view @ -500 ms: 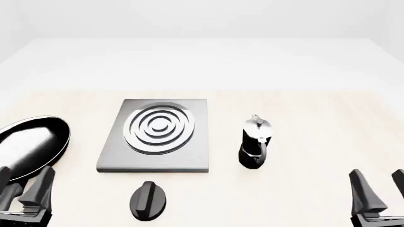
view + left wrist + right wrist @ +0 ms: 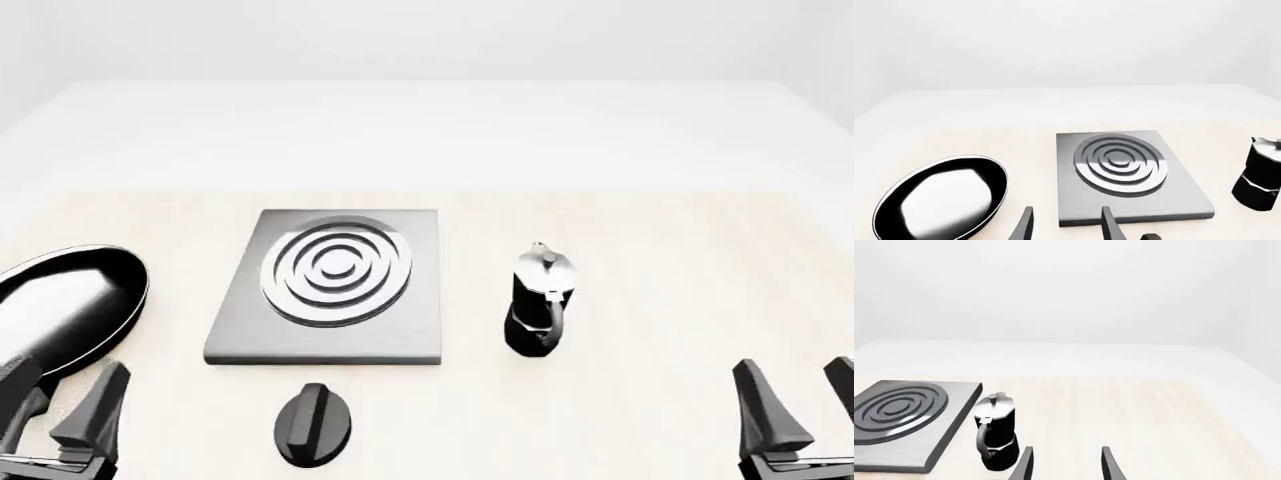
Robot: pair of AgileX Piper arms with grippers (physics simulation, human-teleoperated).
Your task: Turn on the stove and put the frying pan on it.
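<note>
Table (image 2: 641, 230) is taking up most of the front view, pale wood top

Stove (image 2: 334, 285) is sitting flat at centre-left of the table, grey slab with silver burner rings (image 2: 336, 268) on top; nothing is resting on the rings

Frying pan (image 2: 60, 305) is lying on the table at the far left, well apart from the stove, partly cut off by the frame edge. Its handle is not showing clearly behind the left gripper

Moka pot (image 2: 539, 300) is standing upright just right of the stove, not touching it

Knob (image 2: 314, 424) is sitting on the table just in front of the stove's near edge, separate from the slab, nothing touching it

Left gripper (image 2: 60, 415) is hanging at the bottom-left corner, near the pan's near edge, fingers spread apart and holding nothing; the wrist view is showing a clear gap between the fingertips (image 2: 1025, 226)

Right gripper (image 2: 807, 410) is hanging at the bottom-right corner, well apart from the moka pot, fingers likewise spread and empty
</note>
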